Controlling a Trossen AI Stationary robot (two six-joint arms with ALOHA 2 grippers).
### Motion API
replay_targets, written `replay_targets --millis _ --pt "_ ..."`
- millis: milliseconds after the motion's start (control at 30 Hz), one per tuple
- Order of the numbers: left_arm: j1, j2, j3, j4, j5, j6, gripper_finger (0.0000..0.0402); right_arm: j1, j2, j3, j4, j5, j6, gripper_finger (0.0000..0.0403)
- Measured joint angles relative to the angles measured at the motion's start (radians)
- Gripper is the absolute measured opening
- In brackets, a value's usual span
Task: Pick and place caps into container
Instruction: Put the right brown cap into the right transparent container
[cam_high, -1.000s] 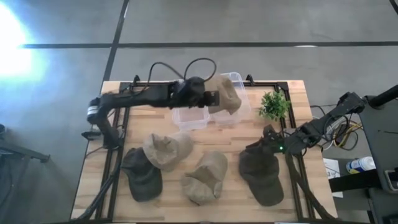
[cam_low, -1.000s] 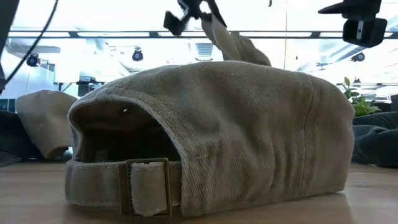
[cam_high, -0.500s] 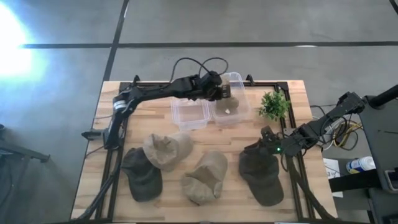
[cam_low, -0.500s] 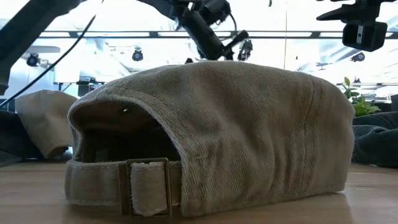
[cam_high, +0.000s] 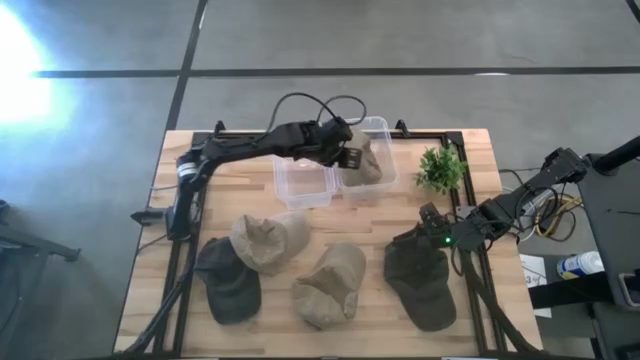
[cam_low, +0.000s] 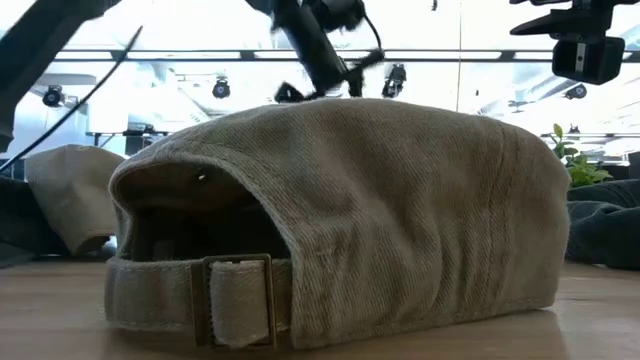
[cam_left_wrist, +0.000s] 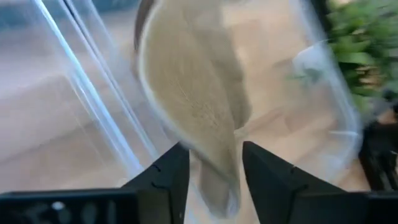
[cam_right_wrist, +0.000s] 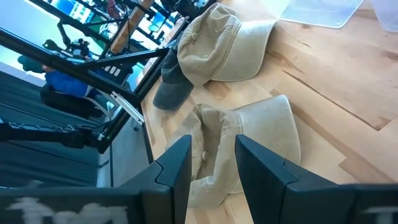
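A tan cap (cam_high: 368, 165) lies in the right one of two clear containers (cam_high: 385, 135) at the table's far side. My left gripper (cam_high: 352, 158) stands over that container, open, with the cap's narrow end between its fingers (cam_left_wrist: 214, 168). On the table's near half lie a tan cap (cam_high: 268, 240), a dark cap (cam_high: 230, 282), another tan cap (cam_high: 330, 285) and a second dark cap (cam_high: 420, 280). My right gripper (cam_high: 435, 225) waits open high over that dark cap's far end. My left gripper's open fingers stand on either side of the tan cap's narrow end (cam_left_wrist: 214, 183), coming from above and slanting into the container. Whether the fingers (cam_left_wrist: 171, 180) touch the cloth I cannot tell. The rest of the cap rests inside the container.
The left clear container (cam_high: 305, 180) stands beside the right one. A small green plant (cam_high: 440, 170) stands right of the containers. In the low view the middle tan cap (cam_low: 330, 230) fills the foreground and hides the containers. Black frame rails run along the table's left and right sides.
My left gripper has carried the tan cap toward the table's right edge, over the right container, and has come down. The cap, which hung high above the table a second ago, now lies inside the right container.
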Motion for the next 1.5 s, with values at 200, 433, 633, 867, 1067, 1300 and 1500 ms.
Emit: replay_targets --millis 200,433,633,867,1067,1300,1500 --pt "-0.080 -0.171 0.000 -0.033 0.064 0.162 0.0155 0.000 0.000 -0.013 -0.001 -0.029 0.005 0.0121" --pt "-0.371 -0.328 -0.044 -0.259 -0.053 0.138 0.0155 -0.003 0.082 -0.018 0.008 -0.134 0.051 0.0121" --pt "-0.602 -0.336 -0.235 -0.270 -0.153 -0.039 0.0155 -0.003 0.252 -0.018 0.105 -0.244 0.087 0.0121" --pt "-0.689 -0.301 -0.603 0.068 -0.124 -0.150 0.0155 -0.027 0.527 -0.013 0.416 -0.361 0.109 0.0121" --pt "-0.691 -0.268 -0.843 0.316 -0.001 -0.321 0.0155 -0.042 0.759 0.008 0.707 -0.422 0.165 0.0121" --pt "-0.725 -0.243 -0.925 0.555 0.027 -0.439 0.0155 -0.059 0.970 0.102 0.742 -0.429 0.240 0.0121" --pt "-0.750 -0.197 -0.924 0.792 0.027 -0.447 0.0155 -0.107 1.045 0.160 0.706 -0.425 0.292 0.0121"
